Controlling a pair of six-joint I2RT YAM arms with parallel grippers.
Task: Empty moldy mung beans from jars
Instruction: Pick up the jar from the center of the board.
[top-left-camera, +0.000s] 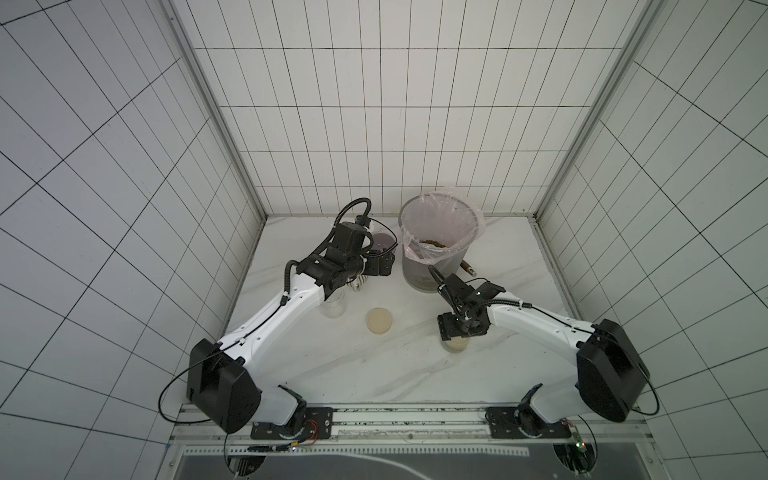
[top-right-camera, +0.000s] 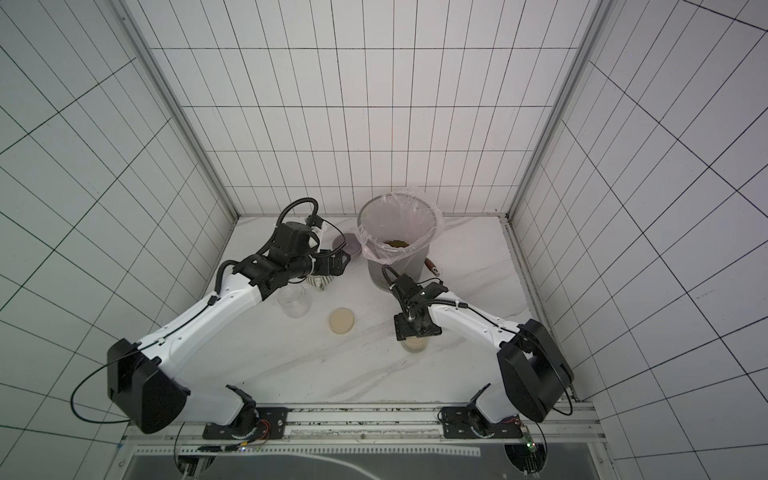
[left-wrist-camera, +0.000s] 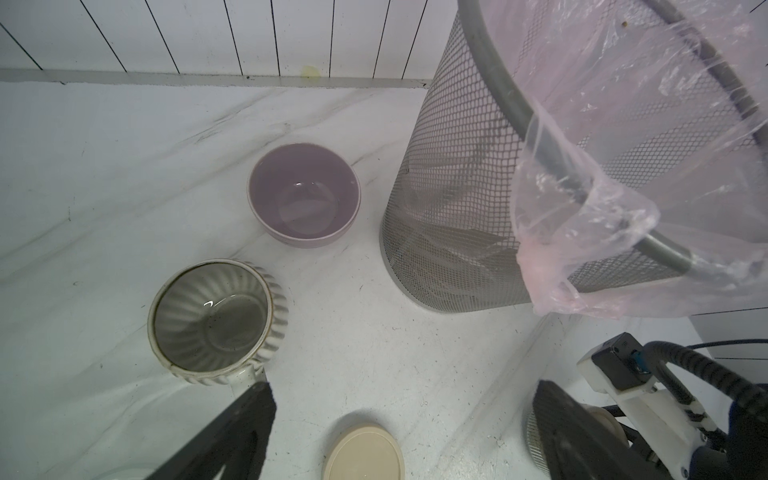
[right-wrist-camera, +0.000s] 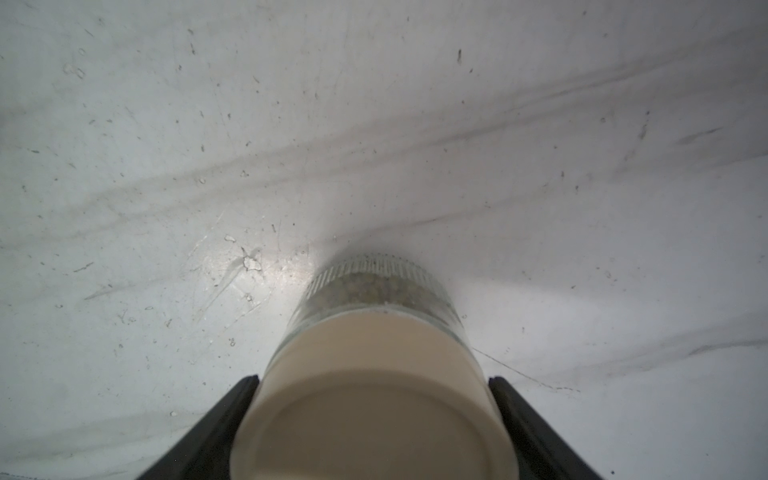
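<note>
A clear glass jar (top-left-camera: 455, 345) (top-right-camera: 415, 345) stands at the front right of the marble table, with mung beans (right-wrist-camera: 374, 291) showing through its wall under a beige lid (right-wrist-camera: 374, 395). My right gripper (top-left-camera: 457, 332) (right-wrist-camera: 373, 380) points down over it, its two fingers pressed against opposite sides of the lid. An empty lidless jar (top-left-camera: 332, 307) (top-right-camera: 294, 302) stands at the left, half under my left arm. Its loose lid (top-left-camera: 379, 320) (left-wrist-camera: 361, 453) lies flat mid-table. My left gripper (top-left-camera: 384, 266) (left-wrist-camera: 403, 390) hangs open and empty above the table.
A tall grey mesh bin (top-left-camera: 440, 266) with a pink liner stands at the back, with a small heap of beans (top-left-camera: 432, 242) inside. A purple bowl (left-wrist-camera: 303, 195) and a ribbed mug (left-wrist-camera: 212, 320) sit left of it. A brown-handled tool (top-left-camera: 467, 267) lies just right of the bin.
</note>
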